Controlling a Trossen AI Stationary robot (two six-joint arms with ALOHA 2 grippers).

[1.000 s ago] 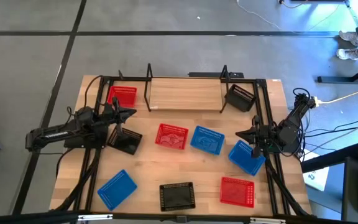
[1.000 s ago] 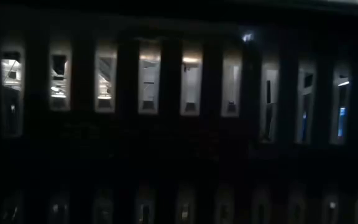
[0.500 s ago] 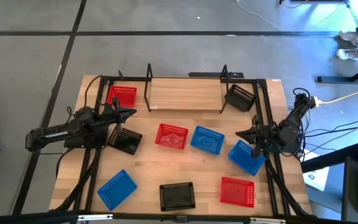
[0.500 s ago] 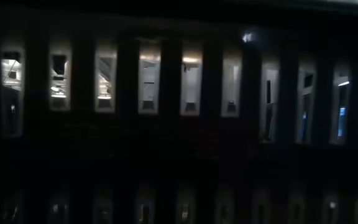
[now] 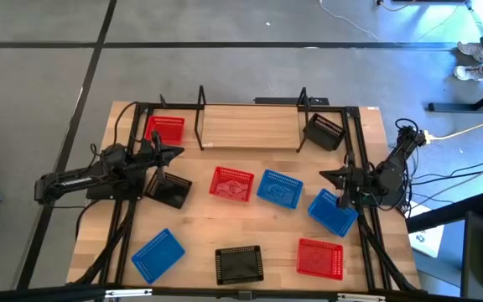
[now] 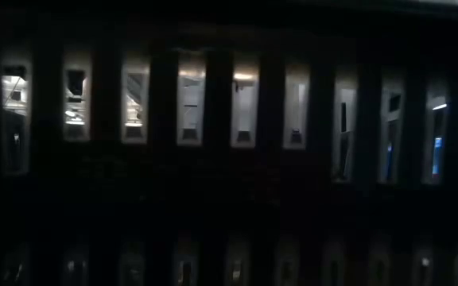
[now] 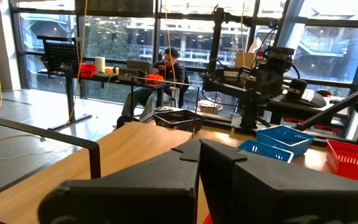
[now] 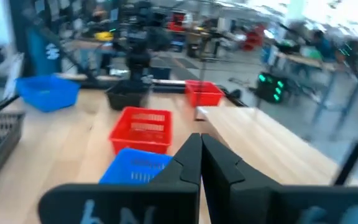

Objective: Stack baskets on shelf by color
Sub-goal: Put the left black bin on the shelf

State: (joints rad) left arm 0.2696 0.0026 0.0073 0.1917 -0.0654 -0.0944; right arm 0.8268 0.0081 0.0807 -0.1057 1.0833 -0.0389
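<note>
L gripper [image 5: 173, 153] closed empty, above black basket [image 5: 169, 192]; R gripper [image 5: 329, 177] closed empty nr blue basket [image 5: 334, 212]

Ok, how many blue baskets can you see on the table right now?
3. One blue basket sits mid-table beside a red basket, one lies under the right hand, and one is near the front left. The high view shows no others; stacked ones could hide.

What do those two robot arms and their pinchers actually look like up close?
Both arms are dark, almost black, built of chunky jointed segments. The left arm carries pale lettering along its long segment. Each ends in two angular, wedge-shaped fingers: the left gripper and the right gripper both look matte black. Black cables trail off behind the right arm.
</note>
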